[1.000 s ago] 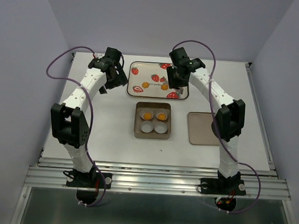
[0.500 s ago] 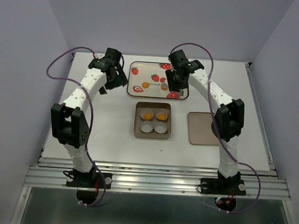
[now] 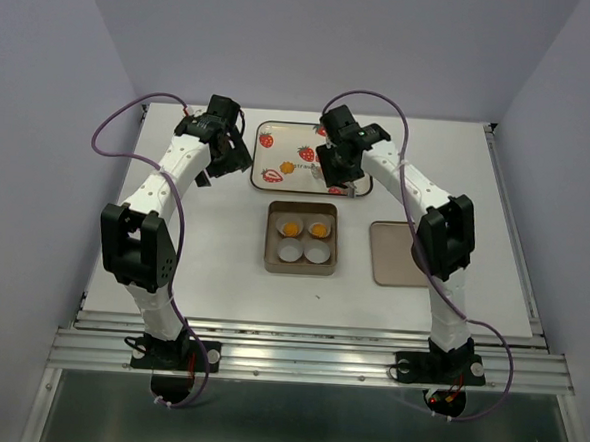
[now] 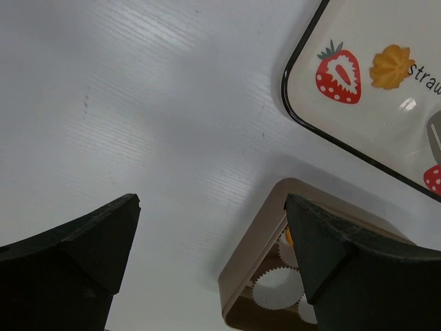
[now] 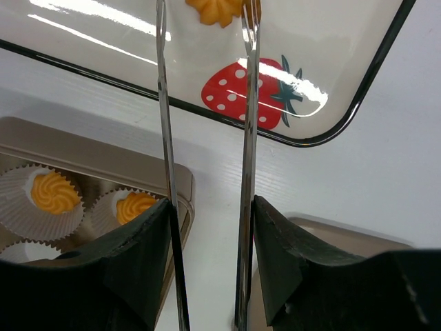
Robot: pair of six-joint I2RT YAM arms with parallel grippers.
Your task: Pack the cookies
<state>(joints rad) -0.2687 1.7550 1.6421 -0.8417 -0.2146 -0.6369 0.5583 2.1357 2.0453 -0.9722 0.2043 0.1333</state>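
orange-yellow cookies (image 3: pixel 291 226) are split between two places. two sit in white paper cups (image 3: pixel 290 251) on the 12 o'clock side of a tan square tin (image 3: pixel 271 238), whose two cups on the 6 o'clock side have nothing in them. the others lie on the cream tray (image 3: pixel 285 140) at 12 o'clock of the tin. one is near its 7 o'clock corner. another (image 5: pixel 217 10) lies between the blades of the metal tongs (image 5: pixel 247 138). the cookies are round, so there is no long axis to name, and their ridged swirls face up.

the right pincer (image 5: pixel 210 214) is clamped partway on the tongs. the blades run out over the tray's near rim and stand apart, and i cannot tell if they touch the cookie. the left pincer (image 4: pixel 212 203) hangs at 9 o'clock of the tray with its jaws spread wide and nothing between them.

red strawberries (image 5: pixel 251 89) are printed on the tray, with the letters "straw" (image 4: pixel 425 77) readable before the frame cuts them off. a flat tan lid (image 3: pixel 398 252) lies at 3 o'clock of the tin. the white table (image 3: pixel 203 245) has a faint grain, and pale lilac-grey walls (image 3: pixel 316 42) close it in.
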